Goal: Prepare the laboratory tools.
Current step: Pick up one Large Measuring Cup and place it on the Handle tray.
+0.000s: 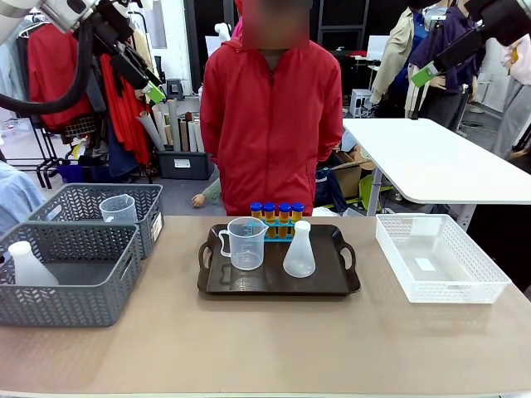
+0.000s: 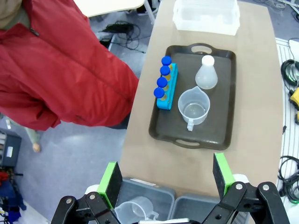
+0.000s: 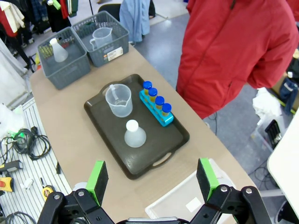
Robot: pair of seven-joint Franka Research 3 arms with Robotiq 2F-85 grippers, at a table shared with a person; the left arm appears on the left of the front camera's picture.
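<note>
A dark tray (image 1: 332, 286) in the middle of the table holds the tools. A clear handled measuring beaker (image 1: 246, 243) stands front left and a translucent white conical flask (image 1: 299, 251) front right. Behind them, several blue-capped tubes (image 1: 276, 211) of orange liquid stand in a small blue rack (image 2: 167, 91). My left gripper (image 1: 155, 93) hangs open high at the upper left, and the left wrist view looks down past its open gripper (image 2: 167, 179) at the tray (image 2: 159, 126). My right gripper (image 1: 423, 75) is open high at the upper right, seen also as the open gripper (image 3: 152, 180) above the tray (image 3: 112, 140).
Two grey mesh baskets (image 1: 75, 290) stand at the left; one holds another flask (image 1: 29, 265), the other another beaker (image 1: 119, 209). A white lattice bin (image 1: 440, 257) sits at the right. A person in a red jacket (image 1: 271, 116) stands at the far edge.
</note>
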